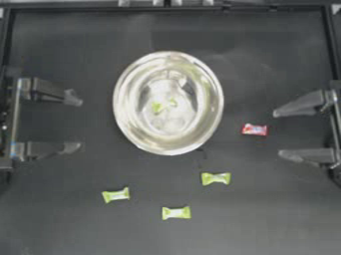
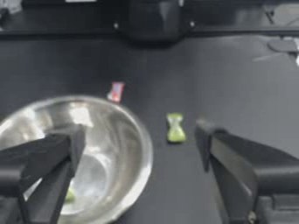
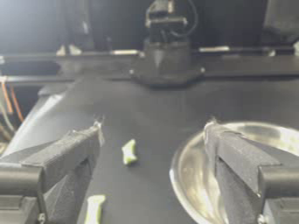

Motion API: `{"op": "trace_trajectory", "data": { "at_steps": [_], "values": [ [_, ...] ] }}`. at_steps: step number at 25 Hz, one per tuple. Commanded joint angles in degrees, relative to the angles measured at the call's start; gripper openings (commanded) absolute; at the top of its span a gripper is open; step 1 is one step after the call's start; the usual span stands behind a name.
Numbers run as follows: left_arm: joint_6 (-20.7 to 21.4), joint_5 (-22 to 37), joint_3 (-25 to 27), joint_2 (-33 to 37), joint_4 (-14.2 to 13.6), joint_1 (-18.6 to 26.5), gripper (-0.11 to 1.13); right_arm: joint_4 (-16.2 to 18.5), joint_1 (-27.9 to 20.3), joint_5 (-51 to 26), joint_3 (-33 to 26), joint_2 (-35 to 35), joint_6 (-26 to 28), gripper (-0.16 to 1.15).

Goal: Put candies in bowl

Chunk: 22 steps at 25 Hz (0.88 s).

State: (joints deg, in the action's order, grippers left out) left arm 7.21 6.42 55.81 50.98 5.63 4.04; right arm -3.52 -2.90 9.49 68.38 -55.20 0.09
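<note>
The shiny silver bowl [image 1: 168, 102] stands mid-table with one yellow-green candy [image 1: 157, 106] inside it. A red candy [image 1: 254, 130] lies right of the bowl. Three yellow-green candies [image 1: 216, 178] [image 1: 116, 195] [image 1: 176, 213] lie on the table in front of it. My left gripper [image 1: 75, 123] is drawn back at the left edge, open and holding nothing. My right gripper [image 1: 281, 133] is open at the right edge, a little beyond the red candy. The left wrist view shows the bowl [image 2: 125, 131], the red candy [image 2: 116, 91] and one green candy [image 2: 175, 127]. The right wrist view shows the bowl [image 3: 181, 175] and two green candies [image 3: 129, 152] [image 3: 93, 209].
The dark table [image 1: 266, 219] is bordered by a metal frame [image 1: 173, 6] along the far side. The opposite arm's base [image 2: 153, 19] shows across the table in the left wrist view, and likewise another base [image 3: 166, 61] in the right wrist view.
</note>
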Motion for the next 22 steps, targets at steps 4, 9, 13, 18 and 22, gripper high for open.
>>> {"op": "trace_trajectory", "data": {
  "at_steps": [4, 9, 13, 18, 22],
  "values": [
    [0.0, -3.8, 4.1, 2.5, 1.0, -0.1, 1.02, -0.5, -2.3, -8.6, -6.8, 1.1, -0.3, 0.99],
    [0.0, -5.7, 6.2, 2.8, 2.2, -0.2, 1.02, -0.1, -9.8, -33.2, -18.0, 7.4, -0.5, 0.99],
    [0.0, -6.9, 7.4, 3.4, 2.7, -0.5, 1.02, 1.1, -14.2, -50.0, -25.0, 16.3, -2.3, 0.99],
    [0.1, -7.0, 7.5, 4.0, 2.7, -0.7, 1.02, 0.8, -15.6, -57.2, -27.5, 26.6, -6.1, 0.99],
    [0.1, -6.9, 7.5, 4.1, 2.7, -0.7, 1.02, 1.2, -16.4, -57.2, -26.3, 32.3, -6.4, 0.99]
  ]
}}
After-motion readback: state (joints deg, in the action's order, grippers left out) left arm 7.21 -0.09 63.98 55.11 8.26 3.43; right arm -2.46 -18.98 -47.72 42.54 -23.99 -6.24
